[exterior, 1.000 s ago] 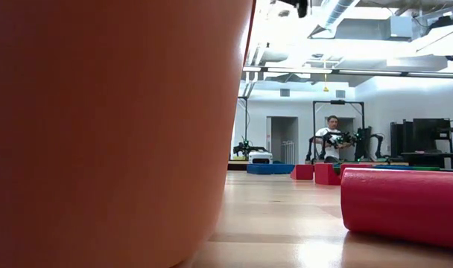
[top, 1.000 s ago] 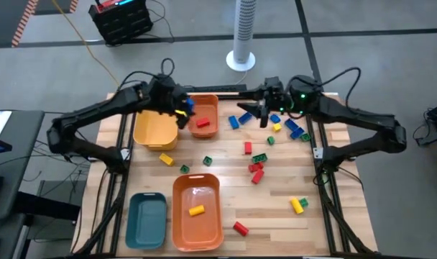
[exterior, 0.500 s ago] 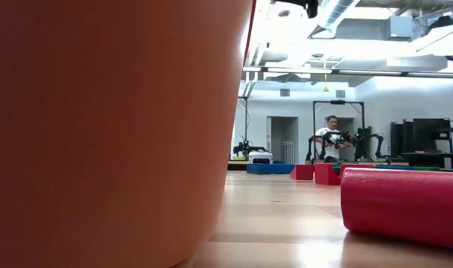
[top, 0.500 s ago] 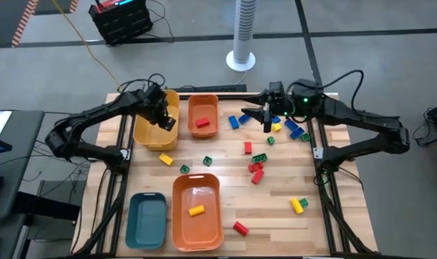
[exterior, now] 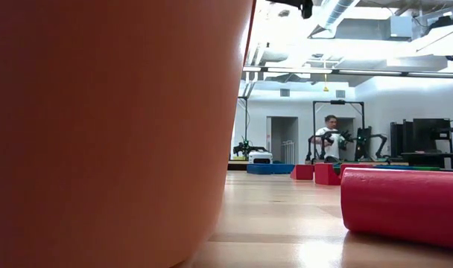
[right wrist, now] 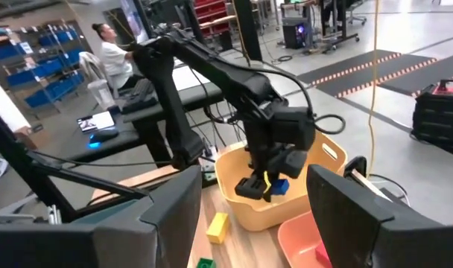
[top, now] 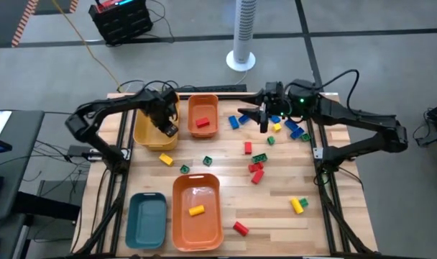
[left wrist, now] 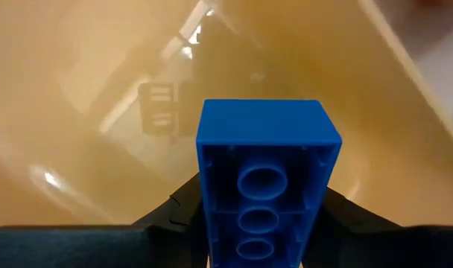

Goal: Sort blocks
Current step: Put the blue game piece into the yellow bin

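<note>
No lettering, label, brand, number or sign can be read in any of the views, whether on the bricks, the bins, the arms or the room's equipment.

4 bins (top: 198, 210), about 20 blocks (top: 260, 158)

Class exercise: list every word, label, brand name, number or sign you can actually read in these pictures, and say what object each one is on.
No text can be read in any view.
Blue block held in the left gripper: only moulded tubes, no lettering visible.
Yellow bin, orange bin and teal bin: no labels visible.
Laptop screen in the room behind: glowing, too small to read.
</note>
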